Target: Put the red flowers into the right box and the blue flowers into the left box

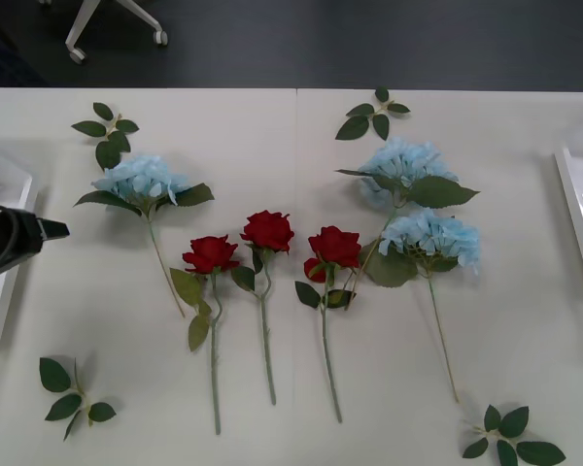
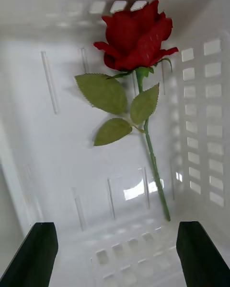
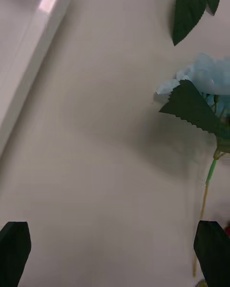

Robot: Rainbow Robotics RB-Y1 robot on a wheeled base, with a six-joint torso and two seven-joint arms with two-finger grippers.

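The left gripper [image 3: 115,256] is hovering at the table's left edge beside the left box [image 1: 0,291], its black fingers spread wide and holding nothing, facing bare tabletop with a blue flower [image 3: 206,78] just beside. The right gripper [image 2: 115,256] is hanging, fingers spread and empty, over the right box [image 2: 201,124], where one red rose [image 2: 136,35] is lying flat on the floor. Three red flowers [image 1: 267,233] and three blue flowers [image 1: 408,170] are lying on the table [image 1: 291,408] between the boxes.
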